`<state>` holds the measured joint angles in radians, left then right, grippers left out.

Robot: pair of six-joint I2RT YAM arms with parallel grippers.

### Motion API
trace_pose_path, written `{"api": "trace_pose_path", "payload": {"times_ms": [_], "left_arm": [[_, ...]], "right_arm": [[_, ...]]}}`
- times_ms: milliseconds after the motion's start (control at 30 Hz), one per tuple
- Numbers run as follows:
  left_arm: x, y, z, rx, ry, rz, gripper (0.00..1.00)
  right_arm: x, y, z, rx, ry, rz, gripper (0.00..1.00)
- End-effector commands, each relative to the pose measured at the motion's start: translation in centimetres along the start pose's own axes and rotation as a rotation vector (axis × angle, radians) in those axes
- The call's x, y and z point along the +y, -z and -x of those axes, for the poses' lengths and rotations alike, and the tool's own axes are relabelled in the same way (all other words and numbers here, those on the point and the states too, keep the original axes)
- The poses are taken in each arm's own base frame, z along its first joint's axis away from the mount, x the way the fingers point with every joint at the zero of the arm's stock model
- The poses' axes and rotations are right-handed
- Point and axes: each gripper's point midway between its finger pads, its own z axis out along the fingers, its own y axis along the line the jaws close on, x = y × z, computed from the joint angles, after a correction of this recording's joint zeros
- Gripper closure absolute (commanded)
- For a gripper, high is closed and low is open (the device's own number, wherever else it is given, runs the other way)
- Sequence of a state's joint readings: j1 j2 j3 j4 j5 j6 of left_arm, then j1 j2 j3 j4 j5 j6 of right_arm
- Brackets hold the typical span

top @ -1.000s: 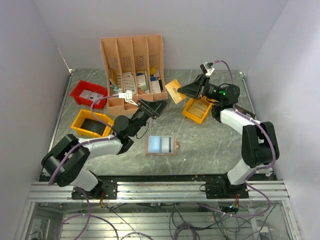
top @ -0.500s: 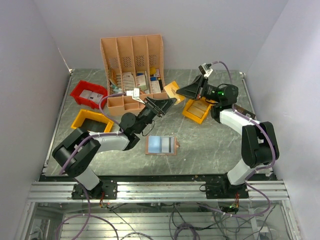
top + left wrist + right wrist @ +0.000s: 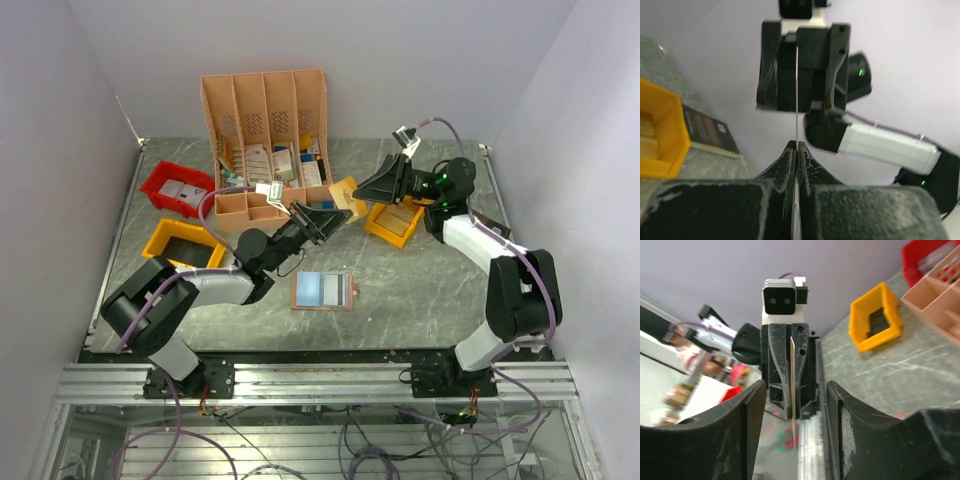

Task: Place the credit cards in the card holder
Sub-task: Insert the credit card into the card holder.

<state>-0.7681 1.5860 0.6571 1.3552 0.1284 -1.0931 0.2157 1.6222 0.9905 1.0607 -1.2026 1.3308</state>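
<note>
A thin tan credit card (image 3: 347,191) hangs in the air between my two grippers, above the table's middle back. My left gripper (image 3: 333,212) is shut on its lower edge; in the left wrist view the card (image 3: 797,90) shows edge-on, rising from the pressed fingertips of that gripper (image 3: 797,145). My right gripper (image 3: 366,187) faces it with jaws open, and in the right wrist view the card (image 3: 792,371) stands free in the gap of that gripper (image 3: 796,385), touching neither finger. The card holder (image 3: 323,290) lies open and flat on the table, nearer the front.
A peach slotted organiser (image 3: 265,140) stands at the back. A red bin (image 3: 175,188) and a yellow bin (image 3: 185,247) sit on the left. Another yellow bin (image 3: 397,218) lies under the right arm, with a dark book (image 3: 707,131) beside it.
My left gripper reached the card and shut on it. My right gripper, shut on the card before, has opened and let it go.
</note>
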Motion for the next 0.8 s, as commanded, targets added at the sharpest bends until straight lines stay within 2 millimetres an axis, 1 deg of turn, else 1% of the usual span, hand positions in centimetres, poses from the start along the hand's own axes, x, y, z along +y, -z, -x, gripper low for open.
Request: {"api": "trace_pose_path", "payload": {"times_ms": [0, 67, 100, 133, 167, 233, 300, 367, 400, 500, 667, 767], "left_arm": [[-1.0, 2.5, -1.5, 0.156, -0.171, -0.078, 0.93], [0.0, 3.9, -2.6, 0.248, -0.224, -0.058, 0.93], [0.3, 4.6, -3.3, 0.303, -0.244, -0.056, 0.93], [0.7, 5.3, -3.8, 0.352, -0.262, -0.044, 0.93], [0.9, 5.8, -4.2, 0.394, -0.268, -0.043, 0.93], [0.9, 6.6, -5.0, 0.468, -0.28, -0.058, 0.93], [0.7, 7.1, -5.4, 0.524, -0.286, -0.076, 0.93], [0.8, 7.4, -5.5, 0.549, -0.302, -0.072, 0.93], [0.9, 7.5, -5.4, 0.55, -0.314, -0.061, 0.93], [1.5, 7.7, -5.3, 0.56, -0.338, -0.037, 0.93], [1.8, 7.8, -5.9, 0.578, -0.312, -0.057, 0.93], [2.0, 7.8, -6.2, 0.584, -0.296, -0.061, 0.93]], "right_arm": [[1.1, 1.3, 0.2, 0.125, 0.303, -0.018, 0.45], [0.6, 2.0, -0.3, 0.185, 0.375, -0.034, 0.4], [0.5, 2.3, -0.6, 0.215, 0.426, -0.03, 0.39], [0.2, 2.6, -1.1, 0.246, 0.467, -0.045, 0.33], [-0.2, 2.9, -1.4, 0.268, 0.511, -0.064, 0.3], [-1.0, 3.4, -2.6, 0.318, 0.516, -0.088, 0.28], [-1.8, 3.7, -3.5, 0.364, 0.503, -0.093, 0.29], [-2.2, 4.1, -4.6, 0.409, 0.48, -0.083, 0.3], [-2.0, 4.4, -5.4, 0.429, 0.439, -0.073, 0.31], [-1.3, 4.6, -6.8, 0.452, 0.418, -0.008, 0.34], [-1.6, 4.5, -8.6, 0.481, 0.377, 0.032, 0.39], [-1.4, 3.9, -9.2, 0.494, 0.367, 0.048, 0.41]]}}
